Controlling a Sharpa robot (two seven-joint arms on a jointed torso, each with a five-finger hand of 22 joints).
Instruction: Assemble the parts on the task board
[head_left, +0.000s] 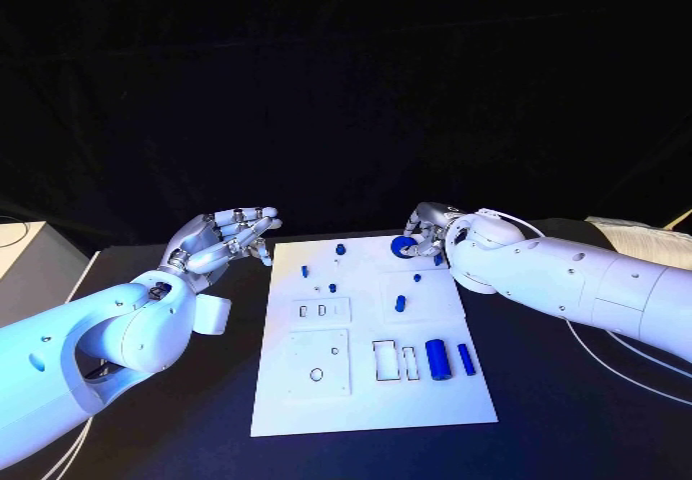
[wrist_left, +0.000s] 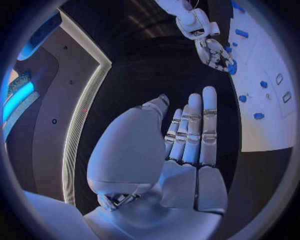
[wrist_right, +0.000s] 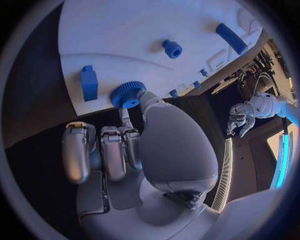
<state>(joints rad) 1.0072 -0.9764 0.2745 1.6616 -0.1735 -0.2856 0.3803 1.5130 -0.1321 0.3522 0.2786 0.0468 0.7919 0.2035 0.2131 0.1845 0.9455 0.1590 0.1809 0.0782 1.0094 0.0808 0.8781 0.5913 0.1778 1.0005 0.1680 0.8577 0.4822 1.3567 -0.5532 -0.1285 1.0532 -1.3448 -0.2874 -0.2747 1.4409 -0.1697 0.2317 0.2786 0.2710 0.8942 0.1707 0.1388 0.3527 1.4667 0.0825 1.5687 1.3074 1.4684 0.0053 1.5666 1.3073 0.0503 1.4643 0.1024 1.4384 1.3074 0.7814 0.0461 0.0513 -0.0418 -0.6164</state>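
The left hand (head_left: 231, 238) is hovering off the task board's (head_left: 296, 400) far left corner, fingers loosely curled and holding nothing, probably waiting clear while the other arm is working. On the board, small blue parts (head_left: 306, 270) are lying loose along the far half, and two blue bars (head_left: 437, 359) are lying beside an empty rectangular slot (head_left: 385, 361) near the right edge. At the far right corner, the right hand (head_left: 427, 240) is closing on a blue toothed wheel (wrist_right: 127, 94) between thumb and fingertip, seemingly about to pick it up right at the board's edge.
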